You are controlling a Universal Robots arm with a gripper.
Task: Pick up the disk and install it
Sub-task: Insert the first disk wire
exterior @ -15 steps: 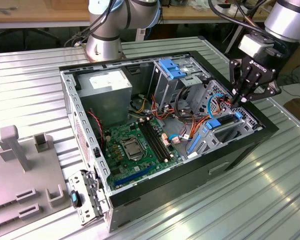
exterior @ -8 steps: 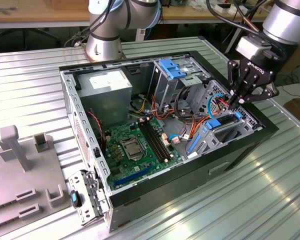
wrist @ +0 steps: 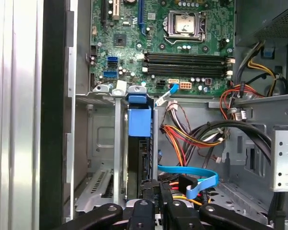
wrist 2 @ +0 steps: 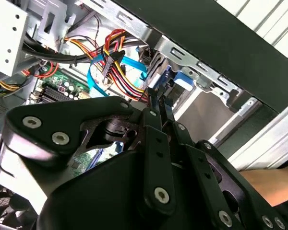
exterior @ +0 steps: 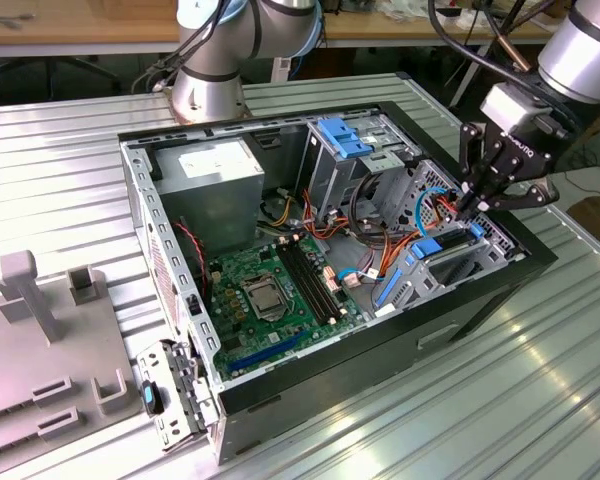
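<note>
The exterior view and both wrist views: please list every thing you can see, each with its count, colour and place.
Computer case: one, black, lying open on the ribbed metal table.
Motherboard: one, green, on the floor of the case.
Power supply box: one, grey, in the case's corner nearest the arm's base.
Disk: one, with blue rails, standing on edge in the drive bay, just beyond the fingertips.
Flat data cable: one, light blue, beside the bay.
Wire bundle: red, yellow, orange and black, inside the case.
Fixture: one, grey, at the exterior view's left.
Gripper: one, black, reaching into the drive bay end.
</note>
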